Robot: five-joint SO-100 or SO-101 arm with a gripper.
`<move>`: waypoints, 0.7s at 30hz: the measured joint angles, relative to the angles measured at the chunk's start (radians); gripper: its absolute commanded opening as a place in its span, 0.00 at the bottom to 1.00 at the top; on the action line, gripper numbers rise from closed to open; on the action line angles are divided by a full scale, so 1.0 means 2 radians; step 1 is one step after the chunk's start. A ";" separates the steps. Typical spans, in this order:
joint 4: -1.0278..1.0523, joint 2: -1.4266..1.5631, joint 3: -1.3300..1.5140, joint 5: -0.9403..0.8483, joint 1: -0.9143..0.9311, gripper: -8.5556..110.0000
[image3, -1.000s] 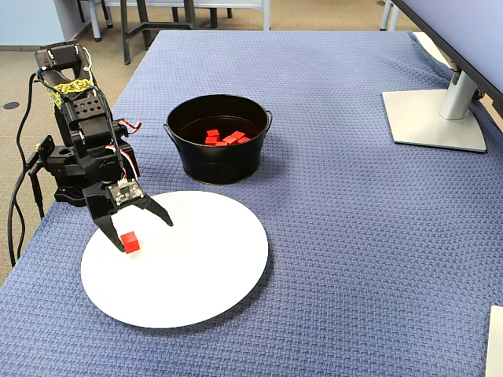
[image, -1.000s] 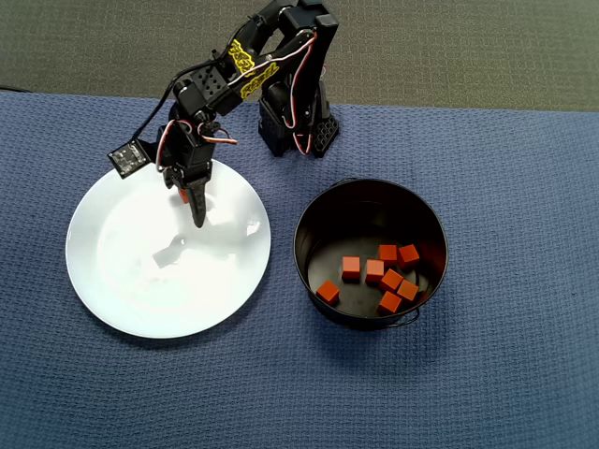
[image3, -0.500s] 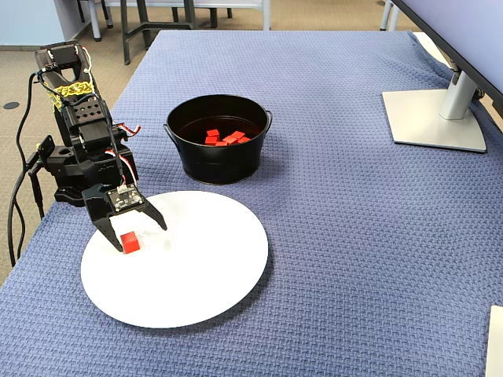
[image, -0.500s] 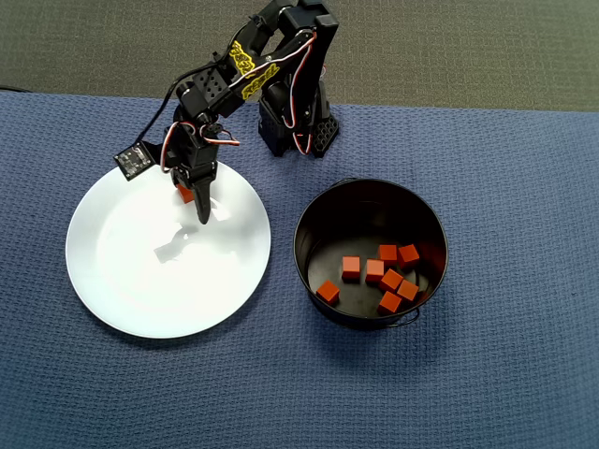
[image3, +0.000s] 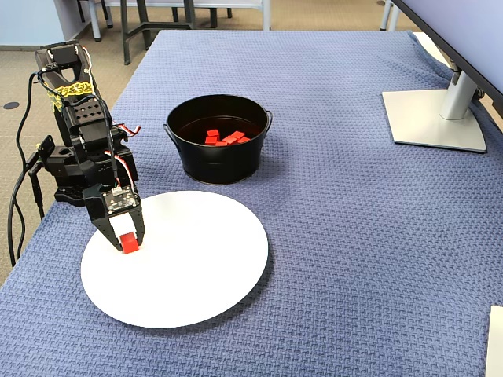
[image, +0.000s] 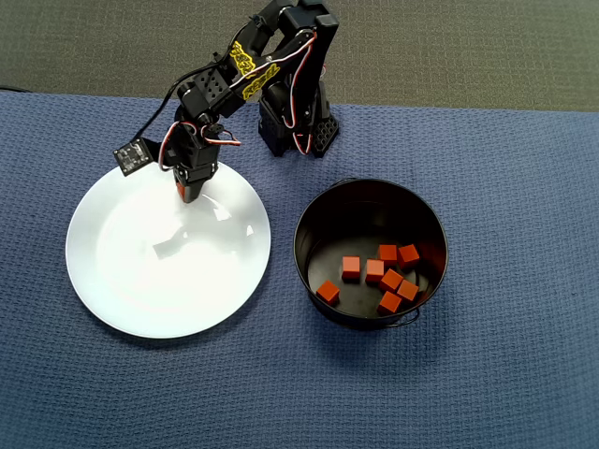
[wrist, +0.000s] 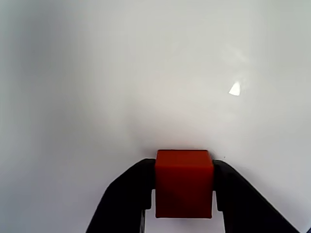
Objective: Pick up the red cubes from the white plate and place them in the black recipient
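Observation:
My gripper (wrist: 184,167) is shut on one red cube (wrist: 184,187), held squarely between the two black fingers. It is low over the far left part of the white plate (image: 168,271), at or just above its surface. The fixed view shows the gripper (image3: 128,242) and the cube (image3: 129,244) near the plate's (image3: 196,259) left edge. No other cube shows on the plate. The black pot (image: 318,220) stands right of the plate and holds several red cubes (image: 391,278). It also shows in the fixed view (image3: 212,161).
The arm's base (image: 299,122) stands at the far edge of the blue woven cloth (image: 505,355), between plate and pot. A monitor stand (image3: 436,118) is at the far right in the fixed view. A white object (image3: 495,342) lies at the bottom right corner.

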 measured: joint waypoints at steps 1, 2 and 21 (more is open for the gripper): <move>0.000 0.008 0.001 0.007 -0.003 0.07; 0.002 0.017 0.002 0.015 -0.008 0.07; 0.235 0.052 -0.316 0.593 -0.307 0.07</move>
